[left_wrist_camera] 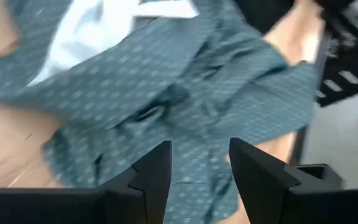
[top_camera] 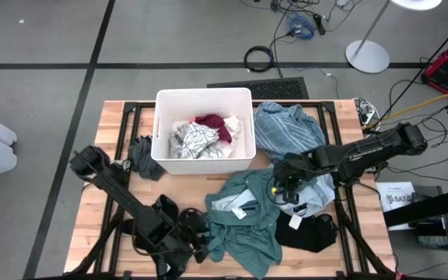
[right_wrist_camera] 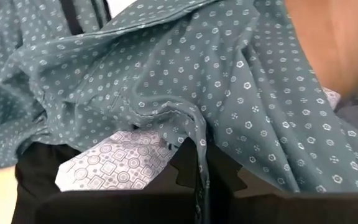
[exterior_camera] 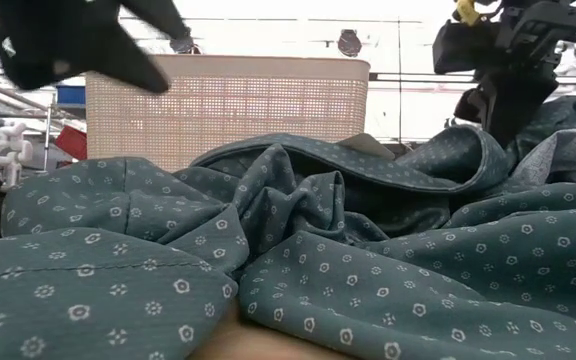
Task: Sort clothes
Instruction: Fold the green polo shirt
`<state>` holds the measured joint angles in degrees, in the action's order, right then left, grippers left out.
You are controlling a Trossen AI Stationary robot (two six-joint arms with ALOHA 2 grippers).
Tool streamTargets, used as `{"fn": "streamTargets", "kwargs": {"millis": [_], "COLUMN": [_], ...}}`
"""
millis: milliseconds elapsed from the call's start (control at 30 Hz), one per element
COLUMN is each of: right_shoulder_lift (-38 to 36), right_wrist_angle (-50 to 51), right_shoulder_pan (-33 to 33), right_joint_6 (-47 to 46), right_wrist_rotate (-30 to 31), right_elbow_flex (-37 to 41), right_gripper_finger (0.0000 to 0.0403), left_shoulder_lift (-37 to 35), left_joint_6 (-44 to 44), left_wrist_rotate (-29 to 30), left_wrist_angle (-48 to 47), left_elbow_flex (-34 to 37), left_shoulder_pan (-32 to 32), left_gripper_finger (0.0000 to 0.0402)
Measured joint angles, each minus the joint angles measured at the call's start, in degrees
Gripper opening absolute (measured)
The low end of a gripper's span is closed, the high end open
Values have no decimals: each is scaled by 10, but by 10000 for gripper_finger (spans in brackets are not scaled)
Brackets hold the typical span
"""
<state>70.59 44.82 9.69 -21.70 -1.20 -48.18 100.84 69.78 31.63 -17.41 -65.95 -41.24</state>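
Observation:
A teal-green patterned shirt (top_camera: 243, 214) lies crumpled on the table's near middle. My right gripper (top_camera: 280, 189) is shut on its right part, pointing steeply down. My left gripper (left_wrist_camera: 199, 155) hovers open just above the shirt's left edge (top_camera: 212, 233), touching nothing. A light blue garment (top_camera: 286, 132) lies to the right of the white bin (top_camera: 162, 105), which holds white-grey patterned (top_camera: 193, 141) and dark red (top_camera: 212, 122) clothes. A black garment (top_camera: 309, 232) lies at the near right, partly under the shirt. A dark grey piece (top_camera: 142, 155) rests left of the bin. My right gripper pinches a raised fold of the teal-green shirt (right_wrist_camera: 199, 146) between its two fingers, coming from above and slanting steeply down. The fold runs up out of the fingers, and cloth is gathered in ridges around it. The rest of the shirt lies on the table.
A pale lilac patterned cloth (right_wrist_camera: 114, 165) shows beneath the shirt beside the black garment (right_wrist_camera: 36, 180). The bin stands at the table's far middle. Bare wood (top_camera: 177, 187) lies between the bin and the shirt. Cables and a lamp base are on the floor beyond the table.

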Motion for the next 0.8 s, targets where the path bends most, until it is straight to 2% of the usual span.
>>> {"fn": "streamTargets", "kwargs": {"millis": [267, 467, 567, 667, 800], "right_shoulder_lift": [0, 0, 0, 0, 0], "right_wrist_angle": [0, 1, 8, 12, 11], "right_shoulder_pan": [0, 0, 0, 0, 0], "right_joint_6": [20, 29, 29, 29, 27], "right_wrist_rotate": [-7, -19, -20, -20, -20], "right_elbow_flex": [0, 0, 0, 0, 0], "right_gripper_finger": [0, 0, 0, 0, 0], "left_shoulder_lift": [34, 64, 68, 68, 68], "left_joint_6": [41, 40, 38, 31, 32], "left_wrist_rotate": [4, 2, -39, -82, -100], "left_wrist_angle": [-48, -6, -1, -11, -27], "left_elbow_flex": [0, 0, 0, 0, 0], "left_shoulder_pan": [17, 51, 63, 68, 66], "left_gripper_finger": [171, 171, 163, 127, 24]}}
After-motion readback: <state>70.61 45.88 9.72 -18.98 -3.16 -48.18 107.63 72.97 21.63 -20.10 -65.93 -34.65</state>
